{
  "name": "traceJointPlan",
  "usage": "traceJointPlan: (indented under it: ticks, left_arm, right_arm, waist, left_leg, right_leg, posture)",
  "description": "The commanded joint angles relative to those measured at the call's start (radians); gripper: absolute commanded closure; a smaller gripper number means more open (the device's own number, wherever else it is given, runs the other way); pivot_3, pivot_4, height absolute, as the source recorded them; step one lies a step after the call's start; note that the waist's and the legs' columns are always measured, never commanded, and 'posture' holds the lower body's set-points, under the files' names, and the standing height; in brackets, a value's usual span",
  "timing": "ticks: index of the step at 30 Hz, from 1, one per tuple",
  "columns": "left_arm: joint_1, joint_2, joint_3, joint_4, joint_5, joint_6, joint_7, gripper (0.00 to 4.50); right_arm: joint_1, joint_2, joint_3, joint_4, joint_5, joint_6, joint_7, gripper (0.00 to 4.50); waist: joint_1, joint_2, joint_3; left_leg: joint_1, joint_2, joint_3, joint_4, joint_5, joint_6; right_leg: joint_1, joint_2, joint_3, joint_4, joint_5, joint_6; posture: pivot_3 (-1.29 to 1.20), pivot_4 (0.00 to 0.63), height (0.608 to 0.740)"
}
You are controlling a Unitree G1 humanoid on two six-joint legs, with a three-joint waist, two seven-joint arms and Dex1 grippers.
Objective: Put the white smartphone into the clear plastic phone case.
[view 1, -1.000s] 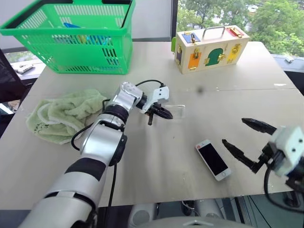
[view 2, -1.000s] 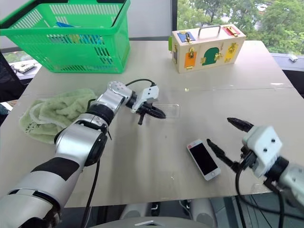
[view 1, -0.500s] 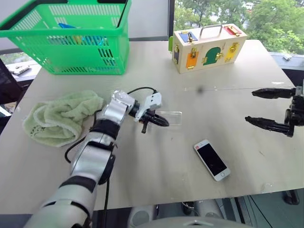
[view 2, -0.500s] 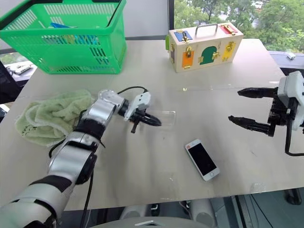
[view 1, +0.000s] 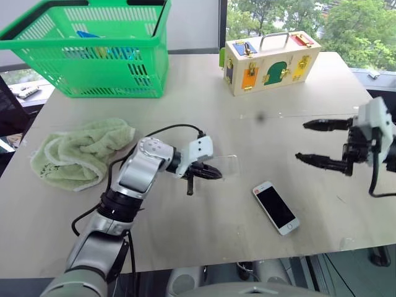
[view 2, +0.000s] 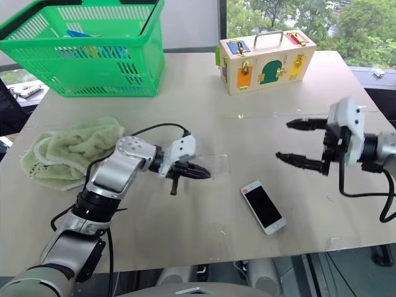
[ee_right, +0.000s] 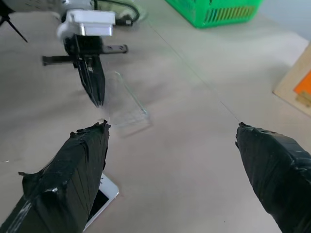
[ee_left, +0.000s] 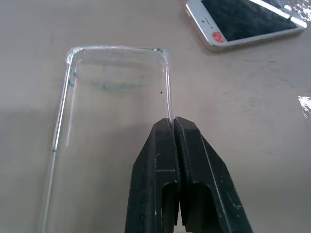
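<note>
Left gripper (view 1: 213,174) pinches the clear plastic phone case (view 1: 226,166) edge

I seem to be in an office or test room. My desk (view 1: 185,80) holds a mix of props: a green shopping basket (view 1: 93,46), a wooden latch box (view 1: 272,60) and a towel (view 1: 80,151), beside a window (view 1: 309,21) onto trees.

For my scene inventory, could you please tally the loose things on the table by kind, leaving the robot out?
Shopping baskets: 1, the green basket
Cloths: 1, the green towel
Lock boxes: 1, the wooden box
Phones: 1, the white smartphone
Phone cases: 1, the clear plastic phone case, pinched on its rim by the left gripper
Total: 5
</note>
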Motion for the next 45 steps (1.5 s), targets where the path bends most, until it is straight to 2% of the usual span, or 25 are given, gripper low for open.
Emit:
traceJointPlan:
  ticks: [1, 8, 11, 13, 16, 17, 18, 19, 20, 25, 29, 32, 36, 45]
  left_arm:
    - [-0.008, -0.002, -0.034, -0.043, -0.018, 0.000, 0.037, 4.47]
    - [-0.039, -0.024, -0.123, -0.017, 0.013, -0.060, 0.101, 4.47]
    - [-0.039, -0.019, -0.113, -0.016, -0.024, -0.046, 0.092, 3.74]
    - [-0.031, -0.025, -0.079, -0.028, -0.061, -0.034, 0.102, 2.85]
    - [0.015, -0.006, 0.013, -0.087, -0.187, -0.038, 0.058, 1.42]
    - [0.036, 0.004, 0.051, -0.110, -0.233, -0.038, 0.046, 1.18]
    - [0.058, 0.021, 0.080, -0.133, -0.275, -0.034, 0.027, 0.55]
    - [0.080, 0.043, 0.109, -0.159, -0.319, -0.028, 0.003, 0.18]
    - [0.096, 0.058, 0.125, -0.183, -0.349, -0.015, -0.004, 0.04]
    - [0.171, 0.166, 0.142, -0.220, -0.383, -0.075, -0.044, 0.04]
    - [0.185, 0.173, 0.139, -0.207, -0.387, -0.108, -0.021, 0.04]
    - [0.184, 0.168, 0.147, -0.218, -0.416, -0.099, -0.010, 0.04]
    - [0.192, 0.187, 0.167, -0.203, -0.453, -0.133, -0.043, 0.04]
    - [0.230, 0.201, 0.183, -0.180, -0.480, -0.207, -0.064, 0.04]
  right_arm:
    - [0.043, 0.003, -0.030, -0.083, 0.007, 0.030, -0.025, 0.00]
    - [0.107, 0.008, -0.052, -0.093, -0.053, -0.009, -0.035, 0.00]
    - [0.105, 0.003, -0.045, -0.085, -0.076, 0.024, -0.071, 0.00]
    - [0.108, 0.003, -0.050, -0.090, -0.069, 0.091, -0.121, 0.00]
    - [0.193, 0.016, -0.062, -0.228, -0.029, 0.173, -0.177, 0.00]
    - [0.228, 0.038, -0.068, -0.282, -0.007, 0.205, -0.219, 0.00]
    - [0.264, 0.060, -0.072, -0.335, 0.011, 0.231, -0.260, 0.00]
    - [0.306, 0.086, -0.068, -0.393, 0.018, 0.254, -0.307, 0.00]
    - [0.343, 0.108, -0.071, -0.436, 0.021, 0.271, -0.343, 0.00]
    - [0.456, 0.246, -0.002, -0.606, -0.055, 0.343, -0.602, 0.00]
    - [0.470, 0.264, 0.104, -0.681, -0.068, 0.519, -0.742, 0.00]
    - [0.484, 0.370, 0.104, -0.690, -0.018, 0.567, -0.817, 0.00]
    - [0.493, 0.429, 0.150, -0.694, -0.086, 0.629, -0.930, 0.00]
    - [0.520, 0.462, 0.257, -0.625, -0.145, 0.681, -0.964, 0.00]
  waist:
    - [0.000, 0.000, 0.000]
    - [-0.001, 0.000, 0.000]
    - [-0.004, 0.000, 0.000]
    - [-0.004, 0.000, 0.000]
    - [-0.003, 0.000, 0.000]
    - [-0.003, 0.000, 0.000]
    - [-0.004, 0.000, 0.000]
    - [-0.004, 0.000, 0.000]
    - [-0.004, 0.000, 0.000]
    - [-0.003, 0.001, -0.001]
    - [-0.003, 0.001, -0.001]
    - [-0.003, 0.001, -0.001]
    - [-0.004, 0.001, -0.001]
    - [-0.005, 0.000, -0.002]
  left_leg:
    - [0.000, 0.000, 0.000, 0.000, 0.000, 0.000]
    - [0.001, 0.000, 0.001, 0.000, 0.000, 0.000]
    - [0.001, 0.000, 0.001, 0.000, 0.000, 0.000]
    - [0.001, 0.000, 0.001, 0.000, 0.000, 0.000]
    - [0.000, 0.001, 0.001, 0.000, 0.000, 0.000]
    - [0.000, 0.001, 0.001, 0.000, 0.000, 0.000]
    - [0.000, 0.001, 0.001, -0.001, 0.000, 0.000]
    - [0.000, 0.001, 0.001, -0.001, 0.000, 0.000]
    - [0.000, 0.001, 0.001, -0.002, 0.000, 0.000]
    - [0.001, 0.001, 0.002, -0.001, 0.000, 0.000]
    - [0.001, 0.001, 0.002, 0.000, 0.000, 0.000]
    - [0.001, 0.001, 0.002, 0.000, 0.000, 0.000]
    - [0.001, 0.001, 0.001, -0.001, 0.000, 0.000]
    - [0.000, 0.001, 0.003, -0.003, 0.000, 0.000]
  right_leg:
    - [0.000, 0.000, 0.000, 0.000, 0.000, 0.000]
    - [0.000, 0.001, 0.001, 0.000, -0.001, -0.002]
    - [0.000, 0.002, 0.001, 0.000, -0.001, -0.002]
    - [0.000, 0.002, 0.001, 0.000, -0.001, -0.002]
    - [0.000, 0.001, 0.001, 0.000, -0.001, -0.002]
    - [0.000, 0.000, 0.001, 0.000, -0.001, -0.002]
    - [-0.001, -0.002, 0.001, 0.000, -0.001, -0.001]
    - [-0.001, -0.002, 0.001, 0.000, -0.001, -0.001]
    - [-0.002, -0.002, 0.001, 0.000, -0.001, -0.001]
    - [-0.001, -0.003, 0.001, -0.001, -0.002, -0.003]
    - [0.000, -0.005, 0.001, -0.001, -0.002, -0.003]
    - [0.000, -0.006, 0.000, -0.001, -0.002, -0.003]
    - [-0.001, -0.005, 0.000, -0.001, -0.002, -0.003]
    - [-0.004, -0.003, 0.001, -0.001, -0.002, -0.003]
  posture:
    - [0.00, 0.150, 0.740]
    - [0.00, 0.150, 0.740]
    - [0.00, 0.150, 0.740]
    - [0.00, 0.150, 0.740]
    - [0.00, 0.150, 0.740]
    - [0.00, 0.150, 0.740]
    - [0.00, 0.150, 0.740]
    - [0.00, 0.150, 0.740]
    - [0.00, 0.150, 0.740]
    - [0.00, 0.150, 0.740]
    - [0.00, 0.150, 0.740]
    - [0.00, 0.150, 0.740]
    - [0.00, 0.150, 0.740]
    - [0.00, 0.150, 0.740]
